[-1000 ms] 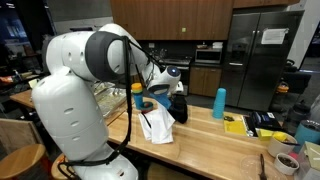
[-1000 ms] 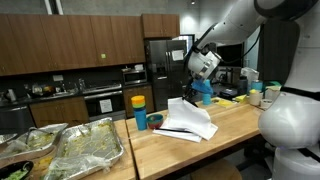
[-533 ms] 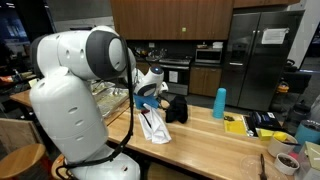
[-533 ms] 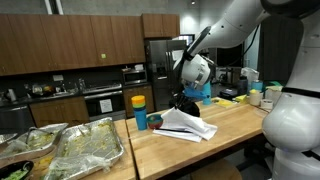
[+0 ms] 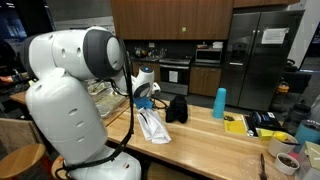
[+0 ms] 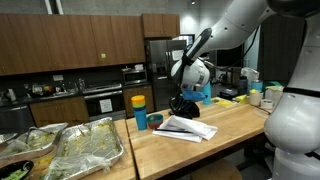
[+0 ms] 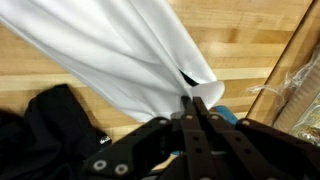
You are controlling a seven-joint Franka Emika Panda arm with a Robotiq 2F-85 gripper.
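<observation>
A white cloth (image 7: 130, 50) lies spread on the wooden counter (image 7: 40, 60); part of it still hangs from my gripper. My gripper (image 7: 193, 100) has its fingers pressed together on the cloth's near edge, some way above the counter (image 5: 148, 103) (image 6: 180, 108). A black cloth (image 7: 50, 115) (image 5: 177, 108) lies bunched beside the white one, by the gripper. Something blue (image 7: 225, 117) peeks out just past the fingertips.
A yellow-topped blue cup (image 6: 139, 110) stands at the counter's end. Foil trays of food (image 6: 60, 150) sit beyond it, with crinkled foil (image 7: 300, 80) at the wrist view's edge. A tall blue cup (image 5: 220, 102) and yellow, blue and white clutter (image 5: 262, 124) occupy the far end.
The gripper has come down and shifted toward the counter's tray end. The white cloth, which hung higher from it a second ago, has settled flatter on the wood.
</observation>
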